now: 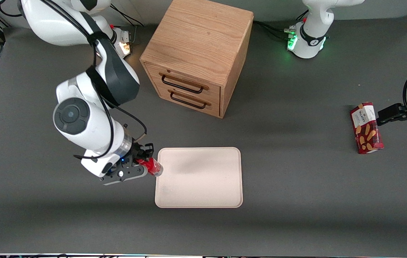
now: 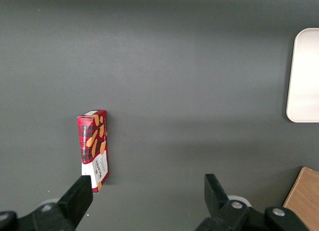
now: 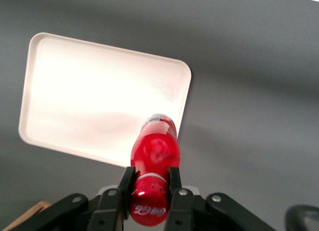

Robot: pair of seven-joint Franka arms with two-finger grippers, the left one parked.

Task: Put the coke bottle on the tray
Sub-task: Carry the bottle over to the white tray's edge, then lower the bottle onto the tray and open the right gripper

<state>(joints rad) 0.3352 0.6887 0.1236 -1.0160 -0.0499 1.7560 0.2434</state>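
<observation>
My right gripper (image 1: pixel 145 163) is shut on the coke bottle (image 1: pixel 152 166), a small red bottle with a red cap. It holds the bottle tilted, well above the edge of the tray (image 1: pixel 203 186) that lies toward the working arm's end. In the right wrist view the fingers (image 3: pixel 125 183) clamp the bottle (image 3: pixel 155 149) at its neck, cap toward the camera, with the clear base pointing at the tray's rim (image 3: pixel 107 159). The tray is a large flat pale cream-pink rectangle with nothing on it. A corner of it also shows in the left wrist view (image 2: pixel 305 76).
A wooden drawer cabinet (image 1: pixel 199 53) with two black handles stands farther from the front camera than the tray. A red biscuit box (image 1: pixel 366 128) lies toward the parked arm's end of the table; it also shows in the left wrist view (image 2: pixel 93 149).
</observation>
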